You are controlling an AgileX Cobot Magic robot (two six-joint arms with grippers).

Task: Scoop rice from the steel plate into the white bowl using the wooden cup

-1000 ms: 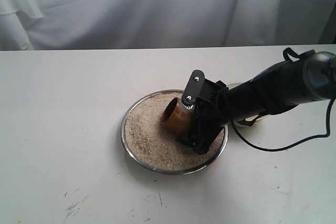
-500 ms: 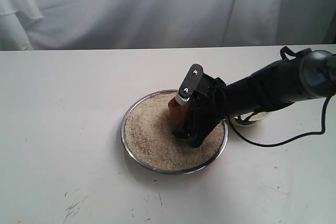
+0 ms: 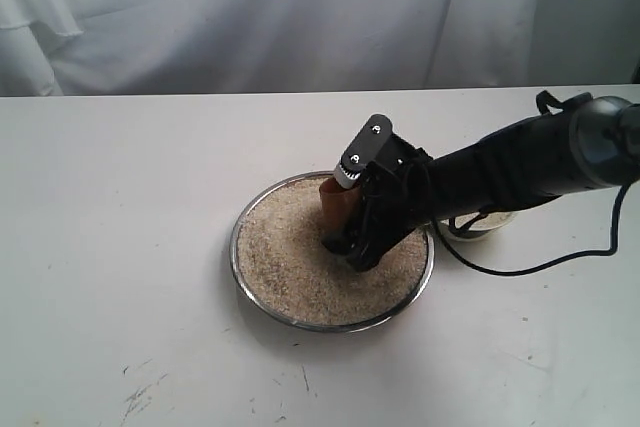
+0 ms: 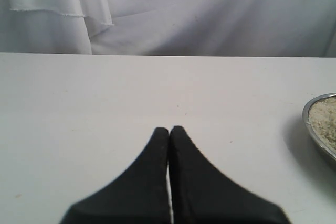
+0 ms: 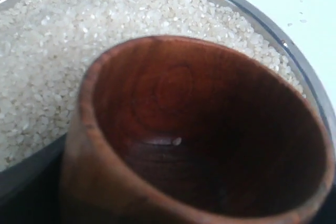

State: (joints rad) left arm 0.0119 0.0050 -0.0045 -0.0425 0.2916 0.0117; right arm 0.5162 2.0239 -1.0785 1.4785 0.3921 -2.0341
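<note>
The steel plate lies mid-table, filled with pale rice. My right gripper is shut on the wooden cup and holds it low over the plate's far right part, tilted toward the rice. In the right wrist view the cup fills the frame; its dark inside holds a single grain, and rice and the plate's rim lie just beyond it. The white bowl peeks out behind the right arm, mostly hidden. My left gripper is shut on nothing above bare table, with the plate's edge off to one side.
A black cable loops on the table right of the plate. A pale curtain hangs behind the table's back edge. Bare white tabletop stretches left of the plate and in front of it.
The right gripper has turned the cup from lying on its side, mouth leftward, to a steeper, more upright tilt, and shifted slightly toward the plate's far side.
</note>
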